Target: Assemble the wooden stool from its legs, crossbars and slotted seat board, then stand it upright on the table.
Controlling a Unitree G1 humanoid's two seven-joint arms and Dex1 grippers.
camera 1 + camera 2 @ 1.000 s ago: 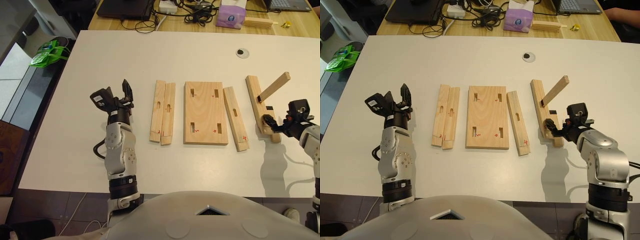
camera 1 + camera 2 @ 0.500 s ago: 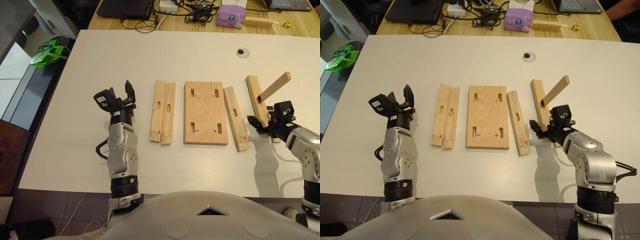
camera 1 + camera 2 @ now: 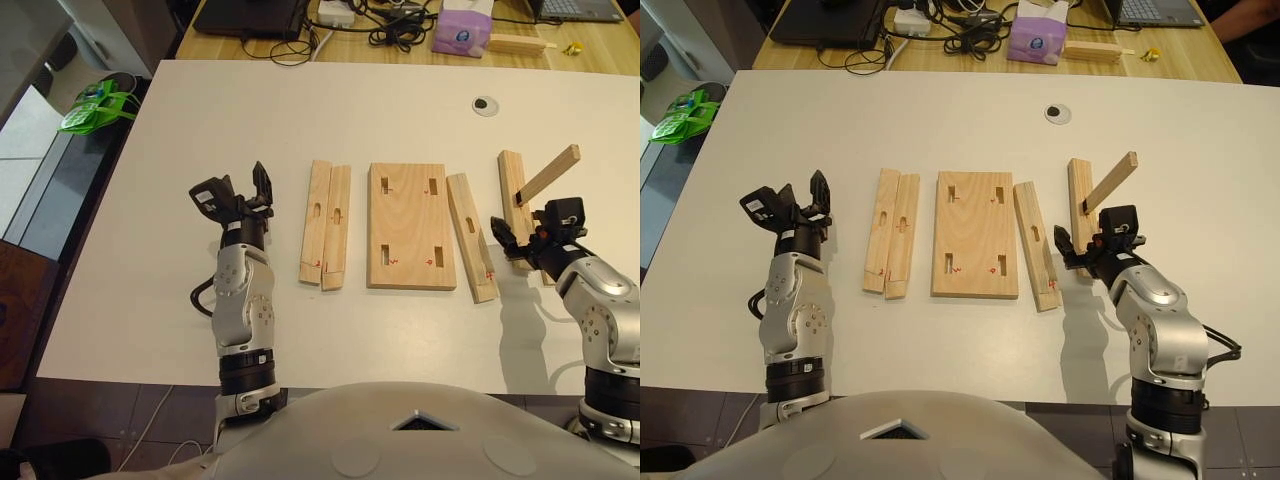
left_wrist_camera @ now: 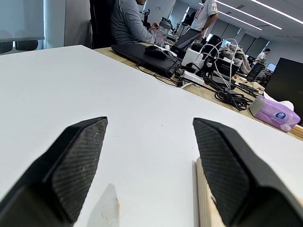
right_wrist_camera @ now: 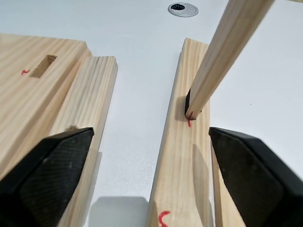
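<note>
Wooden leg pair [image 3: 326,225]: lay flat on the bench [image 3: 300,110], just right of the left tool [image 3: 243,192], which gaped empty.
Seat board [image 3: 410,226]: centre, slots up.
Right tool [image 3: 520,238]: spread wide, straddled the rightmost leg [image 3: 512,185], which ran lengthwise away from it; the crossbar [image 3: 548,173] stood slotted in.

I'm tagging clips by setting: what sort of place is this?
Probably an open-plan office or lab: a white worktable, and behind it a wooden desk with a laptop, tangled cables and a tissue box.
</note>
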